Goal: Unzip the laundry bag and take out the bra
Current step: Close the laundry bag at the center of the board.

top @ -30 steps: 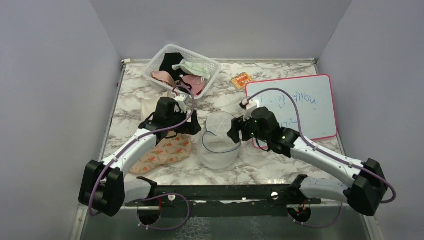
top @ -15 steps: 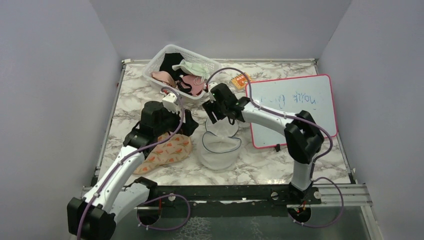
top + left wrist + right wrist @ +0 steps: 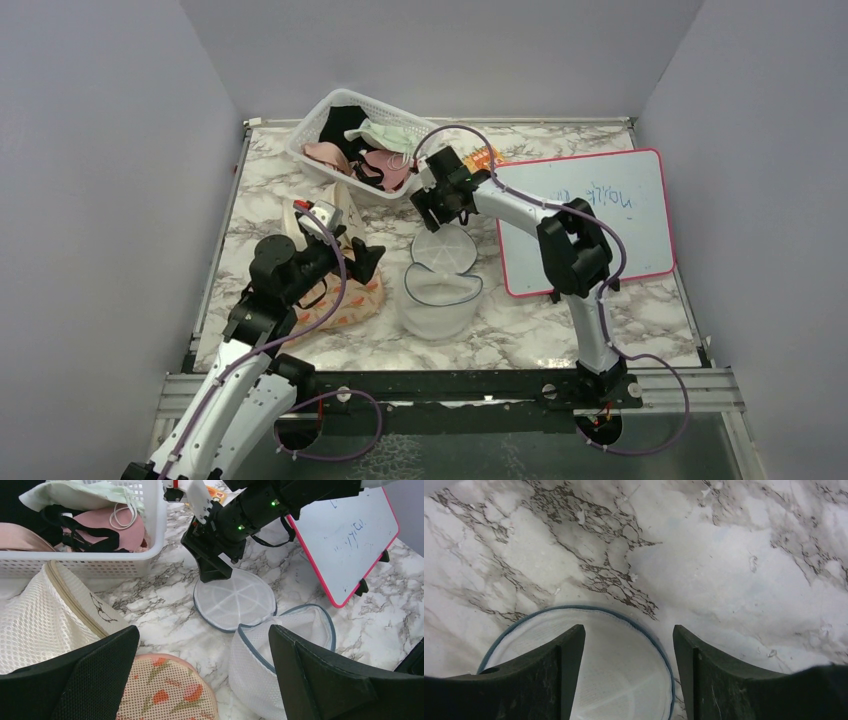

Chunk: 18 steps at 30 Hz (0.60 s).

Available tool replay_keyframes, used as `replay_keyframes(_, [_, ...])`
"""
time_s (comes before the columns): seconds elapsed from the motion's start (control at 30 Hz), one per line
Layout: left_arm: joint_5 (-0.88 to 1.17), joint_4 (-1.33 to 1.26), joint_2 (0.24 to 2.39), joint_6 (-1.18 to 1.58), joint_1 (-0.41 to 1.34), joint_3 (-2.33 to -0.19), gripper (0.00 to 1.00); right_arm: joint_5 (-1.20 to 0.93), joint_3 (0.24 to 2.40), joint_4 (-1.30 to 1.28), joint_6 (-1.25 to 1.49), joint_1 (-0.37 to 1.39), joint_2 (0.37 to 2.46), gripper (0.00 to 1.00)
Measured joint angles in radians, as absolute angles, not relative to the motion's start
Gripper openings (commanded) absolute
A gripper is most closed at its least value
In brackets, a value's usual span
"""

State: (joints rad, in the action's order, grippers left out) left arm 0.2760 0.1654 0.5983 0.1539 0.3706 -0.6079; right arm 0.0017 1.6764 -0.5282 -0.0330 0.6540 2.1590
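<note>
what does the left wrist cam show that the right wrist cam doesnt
Only the left wrist view: the white basket of clothes, the cream mesh bag, the floral pouch, the whiteboard, the laundry bag standing open, and the right gripper seen from outside, open over the far edge of the lid. Only the right wrist view: little beyond its own fingers framing a close look at the lid's blue rim. Both: the lid lying flat on the marble table.
</note>
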Motion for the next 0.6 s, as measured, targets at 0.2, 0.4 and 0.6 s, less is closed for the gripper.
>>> replay_keyframes(0.2, [0.272, 0.159, 0.591, 0.15, 0.371, -0.608, 0.99, -0.1, 1.727, -0.556, -0.057, 0.625, 2.203, 0.62])
replay_keyframes(0.4, [0.272, 0.157, 0.597, 0.15, 0.371, -0.607, 0.99, -0.121, 1.712, -0.568, -0.077, 0.613, 2.217, 0.51])
replay_keyframes(0.6, [0.272, 0.157, 0.614, 0.15, 0.371, -0.607, 0.99, -0.117, 1.7, -0.545, -0.085, 0.612, 2.218, 0.28])
